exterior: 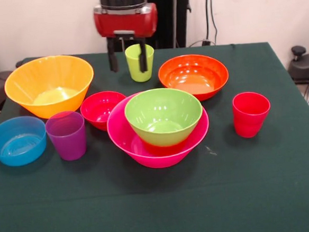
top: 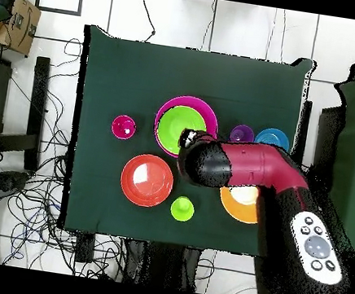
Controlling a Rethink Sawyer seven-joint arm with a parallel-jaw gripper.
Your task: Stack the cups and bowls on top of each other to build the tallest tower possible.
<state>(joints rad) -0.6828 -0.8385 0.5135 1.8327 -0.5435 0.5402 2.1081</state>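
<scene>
My gripper [exterior: 127, 60] hangs open and empty above the middle of the table; one finger shows in front of the lime green cup [exterior: 139, 63], which stands upright behind it. The tower is the wide pink bowl [exterior: 146, 156] with the green bowl [exterior: 163, 115] nested in it and an orange-red piece showing under the green one. Loose on the cloth are the yellow-orange bowl [exterior: 49, 83], orange-red bowl [exterior: 193, 76], small red bowl [exterior: 102, 108], blue bowl [exterior: 16, 140], purple cup [exterior: 67, 135] and red cup [exterior: 251, 113]. In the overhead view the arm [top: 243, 168] hides the gripper and the small red bowl.
The overhead view shows the pink bowl [top: 190, 99], green bowl [top: 175, 127], red cup [top: 123, 126], orange-red bowl [top: 147, 179], lime cup [top: 182, 209], purple cup [top: 242, 134], blue bowl [top: 273, 138] and part of the yellow-orange bowl [top: 238, 202]. Dark green cloth [exterior: 161, 211] covers the table.
</scene>
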